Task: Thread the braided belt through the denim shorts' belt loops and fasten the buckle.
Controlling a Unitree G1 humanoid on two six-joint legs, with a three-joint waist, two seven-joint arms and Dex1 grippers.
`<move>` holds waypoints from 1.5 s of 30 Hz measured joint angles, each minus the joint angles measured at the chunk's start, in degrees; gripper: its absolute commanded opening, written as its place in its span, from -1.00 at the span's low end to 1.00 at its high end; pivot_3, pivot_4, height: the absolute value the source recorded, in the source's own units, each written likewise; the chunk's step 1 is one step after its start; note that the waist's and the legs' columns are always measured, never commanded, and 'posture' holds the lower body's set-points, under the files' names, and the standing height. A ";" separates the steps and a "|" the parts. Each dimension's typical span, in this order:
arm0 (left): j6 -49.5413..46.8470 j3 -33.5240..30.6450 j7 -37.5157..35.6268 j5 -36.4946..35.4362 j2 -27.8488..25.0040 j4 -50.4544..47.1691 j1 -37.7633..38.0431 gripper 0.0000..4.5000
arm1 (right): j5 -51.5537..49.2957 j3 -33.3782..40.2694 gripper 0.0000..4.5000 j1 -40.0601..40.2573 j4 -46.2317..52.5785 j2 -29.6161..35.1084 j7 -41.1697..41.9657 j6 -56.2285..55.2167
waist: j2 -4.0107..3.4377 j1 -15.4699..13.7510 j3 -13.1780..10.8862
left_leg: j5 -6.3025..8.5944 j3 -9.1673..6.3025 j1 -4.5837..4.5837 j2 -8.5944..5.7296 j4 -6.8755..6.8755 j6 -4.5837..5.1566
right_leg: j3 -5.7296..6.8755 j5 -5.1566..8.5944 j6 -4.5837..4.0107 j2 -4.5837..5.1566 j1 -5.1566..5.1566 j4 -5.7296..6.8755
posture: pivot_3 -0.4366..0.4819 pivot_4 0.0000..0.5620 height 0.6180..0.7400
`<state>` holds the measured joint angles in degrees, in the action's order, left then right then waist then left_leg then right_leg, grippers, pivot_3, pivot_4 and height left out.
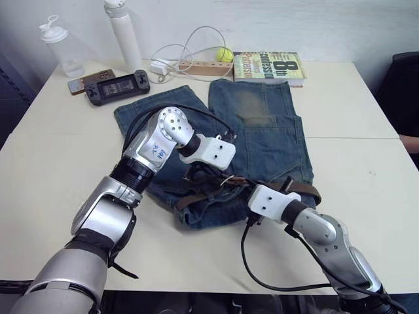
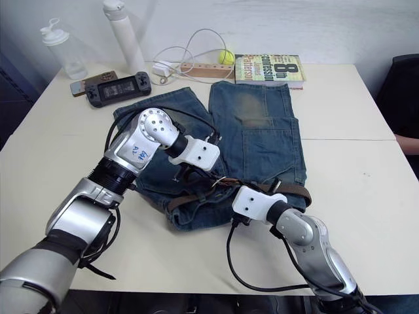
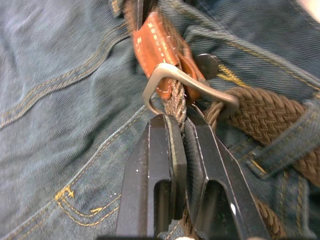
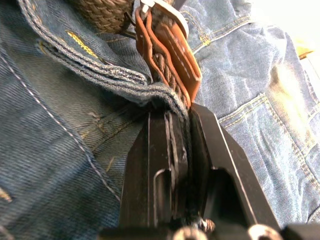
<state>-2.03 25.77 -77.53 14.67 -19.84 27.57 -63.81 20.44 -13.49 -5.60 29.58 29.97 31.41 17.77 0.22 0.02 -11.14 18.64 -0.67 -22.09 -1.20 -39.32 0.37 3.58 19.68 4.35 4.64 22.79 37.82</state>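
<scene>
Your denim shorts (image 1: 262, 131) lie flat on the white table (image 1: 366, 176), legs pointing toward the far edge and waistband toward you. The braided belt (image 1: 302, 190) runs along that waistband, and in the left wrist view it passes under a belt loop (image 3: 287, 145).

Your left gripper (image 3: 182, 145) is clamped on the braided strap just beside the buckle (image 3: 172, 75), with the orange leather tab (stitched in white) just beyond the silver frame. Your right gripper (image 4: 182, 117) is pinched on the folded waistband edge, right by the belt's end where the orange leather wraps the braid. Both grippers meet near the middle of the waistband.

At the far edge sit a book (image 1: 268, 65), a tennis ball (image 1: 224, 54), a white cable (image 1: 190, 46), a game console (image 1: 118, 85), a phone (image 1: 88, 80) and two bottles (image 1: 124, 33).
</scene>
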 measured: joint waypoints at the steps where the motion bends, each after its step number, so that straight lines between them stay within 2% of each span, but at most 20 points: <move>1: -2.33 -0.04 1.10 0.43 1.19 0.06 -0.02 -1.00 | 0.07 0.07 -0.99 -0.01 -0.03 -0.04 0.00 0.08 | 0.00 -0.01 0.00 | 0.00 0.00 0.00 0.00 0.00 0.01 | 0.00 0.00 0.00 0.00 0.00 0.00 | -0.05 -0.47 0.92; 7: -16.96 -1.54 2.60 0.34 4.25 -1.63 -0.02 -1.00 | 0.22 1.03 -0.99 -0.01 -0.54 -0.03 0.01 0.14 | 0.00 0.09 0.00 | 0.00 0.01 0.00 0.00 0.00 0.01 | -0.04 0.00 0.00 -0.01 0.00 0.01 | -0.05 -0.47 0.92; 13: -18.82 -1.43 4.11 0.37 4.51 -2.72 -0.02 -1.00 | 0.35 1.42 -0.99 -0.16 -0.60 -0.05 0.15 0.14 | 0.00 -0.02 0.00 | 0.00 0.01 0.00 0.00 0.00 0.01 | -0.05 0.00 0.00 0.01 0.01 0.02 | -0.05 -0.47 0.92; 18: -22.25 -4.28 3.58 -2.02 4.60 -4.88 -0.02 -0.09 | 0.24 1.35 -1.00 -0.47 -0.55 -0.06 0.79 -0.07 | 0.00 0.11 0.00 | 0.00 0.02 0.01 0.01 0.00 0.00 | -0.08 0.00 0.00 0.00 0.02 0.02 | -0.05 -0.47 0.92; 19: -22.42 -4.47 3.38 -2.24 4.57 -5.07 -0.02 -0.04 | 0.22 1.35 -1.00 -0.50 -0.54 -0.06 0.82 -0.10 | 0.00 0.14 0.00 | 0.00 0.03 0.01 0.01 0.00 0.00 | -0.09 0.00 0.00 -0.01 0.02 0.02 | -0.05 -0.47 0.92; 20: -23.45 -4.78 2.87 -3.09 4.06 -6.01 -0.05 0.22 | 0.17 1.36 -1.00 -0.68 -0.50 -0.06 0.96 -0.16 | 0.00 0.17 0.00 | 0.00 0.03 0.02 0.01 0.00 0.00 | -0.09 0.00 0.00 -0.01 0.02 0.02 | -0.05 -0.47 0.92; 21: -24.83 -5.13 2.19 -4.00 3.35 -6.92 -0.05 0.37 | 0.13 1.32 -1.00 -0.75 -0.43 -0.04 1.04 -0.30 | 0.00 0.21 0.00 | 0.00 0.03 0.02 0.02 0.00 0.00 | -0.11 0.00 0.00 -0.02 0.03 0.03 | -0.05 -0.47 0.92; 23: -28.18 -6.73 -1.29 -7.92 1.87 -9.69 -0.05 0.71 | -0.01 1.12 -1.00 -0.78 -0.52 -0.01 1.24 -0.40 | 0.00 0.21 0.00 | 0.00 0.01 0.02 0.03 0.00 -0.01 | -0.19 0.00 0.00 -0.05 0.05 0.04 | -0.05 -0.47 0.92; 25: -32.00 -7.33 -5.48 -13.01 0.54 -14.84 -0.27 0.95 | -0.08 0.95 -1.00 -0.94 -0.70 0.11 1.66 -0.40 | 0.00 0.13 0.00 | 0.00 -0.01 0.01 0.01 -0.01 -0.01 | -0.22 0.00 0.00 -0.03 0.05 0.03 | -0.05 -0.47 0.92; 33: -41.91 -10.77 -6.85 -21.54 -7.33 -20.97 -0.38 0.95 | -1.37 1.41 -1.00 -0.77 -0.68 2.99 3.66 -1.77 | 0.00 0.13 0.00 | 0.00 0.01 0.11 -0.01 -0.01 0.00 | -0.46 0.00 0.00 -0.08 0.05 0.10 | -0.05 -0.47 0.92; 40: -46.98 -11.55 -4.19 -26.21 -11.60 -27.13 4.90 1.00 | -8.02 5.84 0.31 -1.67 -0.41 5.62 7.97 -2.72 | 0.00 0.19 0.00 | 0.01 0.01 0.12 0.00 0.00 0.00 | -0.54 0.00 0.00 -0.09 0.05 0.10 | -0.05 -0.47 0.92; 41: -47.59 -11.54 -3.72 -27.00 -12.58 -28.15 5.91 1.00 | -9.27 7.17 0.58 -1.84 -0.25 6.46 8.99 -2.71 | 0.00 0.18 0.00 | 0.01 0.01 0.12 0.00 -0.01 0.00 | -0.54 0.00 -0.01 -0.09 0.05 0.10 | -0.05 -0.47 0.92; 43: -48.26 -11.56 -3.07 -27.89 -13.63 -29.71 6.75 1.00 | -11.08 8.57 0.98 -1.87 0.11 7.84 10.34 -2.63 | 0.00 0.12 0.00 | 0.01 0.01 0.12 -0.01 0.00 0.00 | -0.54 0.00 0.00 -0.09 0.05 0.10 | -0.05 -0.47 0.92; 45: -49.13 -11.65 -2.13 -29.11 -15.01 -31.75 8.11 1.00 | -14.18 10.87 0.98 -1.85 1.65 9.41 12.46 -1.98 | 0.00 0.14 0.00 | 0.01 0.01 0.12 0.00 0.00 0.01 | -0.56 0.00 0.00 -0.09 0.05 0.10 | -0.05 -0.47 0.92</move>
<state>-51.16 14.12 -79.66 -14.43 -34.85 -4.18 -55.70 6.27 -2.63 -7.45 31.23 39.37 43.88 15.79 0.21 0.16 -11.13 18.65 -0.66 -21.97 -1.20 -39.32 0.38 3.02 19.68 4.34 4.55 22.84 37.92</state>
